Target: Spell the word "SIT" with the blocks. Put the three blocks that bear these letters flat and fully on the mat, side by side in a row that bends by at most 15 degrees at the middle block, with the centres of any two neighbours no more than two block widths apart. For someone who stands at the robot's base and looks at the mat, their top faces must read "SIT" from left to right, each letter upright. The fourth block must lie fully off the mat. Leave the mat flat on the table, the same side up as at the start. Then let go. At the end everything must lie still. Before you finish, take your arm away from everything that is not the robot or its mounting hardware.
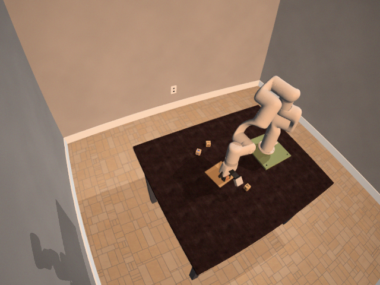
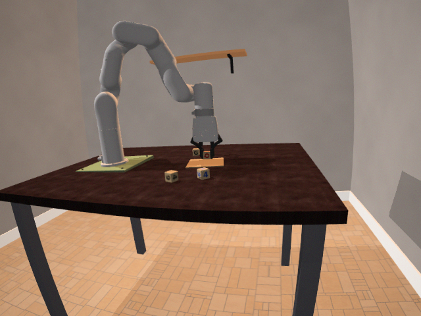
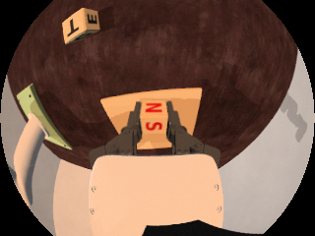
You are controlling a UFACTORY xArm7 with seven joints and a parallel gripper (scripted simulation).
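My gripper [image 1: 226,177] [image 2: 206,157] [image 3: 154,109] is shut on a block [image 1: 227,177] [image 2: 206,155] [image 3: 155,118] with red letters. The wrist view shows S on the face nearer the palm and N beside it. The held block is over the far part of the tan mat [image 1: 213,172] [image 2: 204,164] [image 3: 189,98]; contact is unclear. A block [image 1: 247,187] [image 2: 195,151] [image 3: 81,26] with dark T and E faces lies off the mat. A dark-lettered block [image 1: 208,143] [image 2: 171,176] and a blue-marked block [image 1: 198,151] [image 2: 203,174] lie off its other side.
The robot's green base plate [image 1: 277,156] [image 2: 135,163] [image 3: 46,118] is on the table [image 1: 221,221] [image 2: 258,190]. A wooden shelf [image 2: 210,56] on a black bracket is on the wall behind the arm. The wrist camera housing [image 1: 238,181] is between the gripper and the T-and-E block in the top view.
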